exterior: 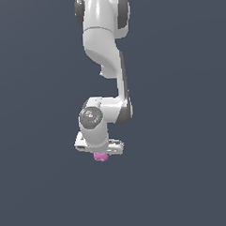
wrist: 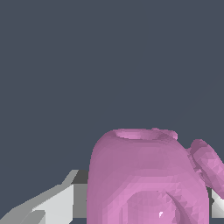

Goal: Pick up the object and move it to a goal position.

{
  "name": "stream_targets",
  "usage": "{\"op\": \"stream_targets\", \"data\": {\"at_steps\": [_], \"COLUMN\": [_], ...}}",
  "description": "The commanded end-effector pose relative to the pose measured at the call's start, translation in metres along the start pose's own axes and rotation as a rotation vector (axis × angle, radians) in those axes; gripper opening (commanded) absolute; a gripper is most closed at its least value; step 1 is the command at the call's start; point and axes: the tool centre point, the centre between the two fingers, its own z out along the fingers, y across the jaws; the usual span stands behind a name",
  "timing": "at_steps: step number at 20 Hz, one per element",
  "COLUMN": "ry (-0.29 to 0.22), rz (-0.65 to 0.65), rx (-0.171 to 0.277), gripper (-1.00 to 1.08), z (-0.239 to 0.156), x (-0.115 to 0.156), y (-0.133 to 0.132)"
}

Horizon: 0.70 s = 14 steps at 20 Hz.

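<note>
The object (exterior: 100, 157) is a small pink-magenta lump that hangs just under the white hand of the arm, in the lower middle of the exterior view. My gripper (exterior: 100, 153) points down over it, and the hand and the object hide its fingers there. In the wrist view the object (wrist: 144, 175) fills the space between the two fingers (wrist: 54, 203). It is rounded, with a ring-like rim on one face and a bumpy lobe on one side. The pads press against its sides, so my gripper (wrist: 146, 199) is shut on it.
A plain dark blue-grey background surrounds the arm (exterior: 102, 45) in both views. No other objects, edges or markers show.
</note>
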Motion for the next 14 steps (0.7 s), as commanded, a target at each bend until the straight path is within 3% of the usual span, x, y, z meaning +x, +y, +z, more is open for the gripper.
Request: {"op": "stream_targets", "data": {"at_steps": [1, 14], "ry": [0.001, 0.001], "rz": [0.000, 0.000], "rx": [0.000, 0.000], "gripper": [-1.00, -1.00], "z": [-0.0003, -0.0045], "x": [0.0006, -0.0002], "y": [0.0000, 0.0022]}}
